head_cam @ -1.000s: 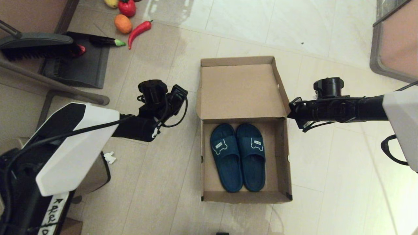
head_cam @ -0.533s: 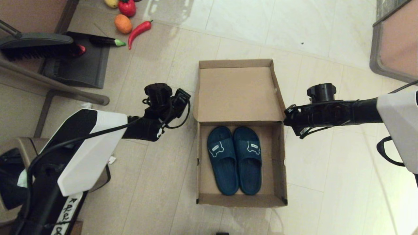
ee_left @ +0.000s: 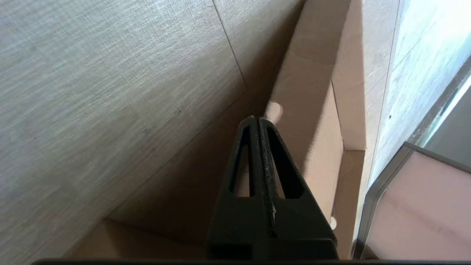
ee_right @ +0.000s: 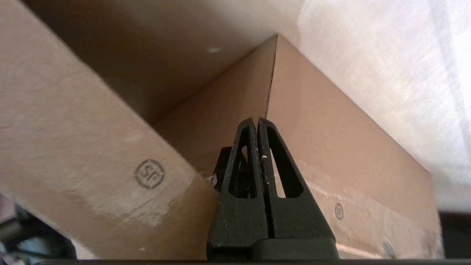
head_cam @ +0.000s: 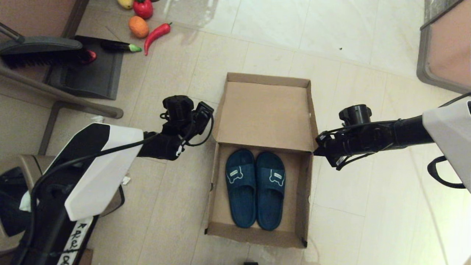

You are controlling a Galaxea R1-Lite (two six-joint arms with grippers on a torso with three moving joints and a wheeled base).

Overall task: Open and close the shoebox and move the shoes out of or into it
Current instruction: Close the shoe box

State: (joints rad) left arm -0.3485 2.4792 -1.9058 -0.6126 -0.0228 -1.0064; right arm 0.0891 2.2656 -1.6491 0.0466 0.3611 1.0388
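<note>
The brown cardboard shoebox (head_cam: 254, 235) stands open on the floor, its lid (head_cam: 265, 110) laid back on the far side. Both teal-blue slippers (head_cam: 241, 186) (head_cam: 271, 188) lie side by side inside, toes toward the lid. My right gripper (head_cam: 318, 144) is shut and sits against the box's right side at the hinge corner; the right wrist view shows its tips (ee_right: 256, 120) close to the cardboard wall (ee_right: 331, 147). My left gripper (head_cam: 208, 112) is shut and empty beside the lid's left edge, its tips (ee_left: 256, 119) near the box side (ee_left: 312, 121).
Toy vegetables, among them an orange one (head_cam: 139, 26) and a red chili (head_cam: 157, 33), lie at the far left by a dark dustpan (head_cam: 88, 70) and a brush (head_cam: 40, 51). A taupe bin (head_cam: 14, 191) stands near left. Furniture (head_cam: 445, 48) fills the far right.
The shoebox has slid left and nearer to me and turned slightly, slippers still inside. My right arm moved left and nearer with it. The left arm shifted a little toward the box.
</note>
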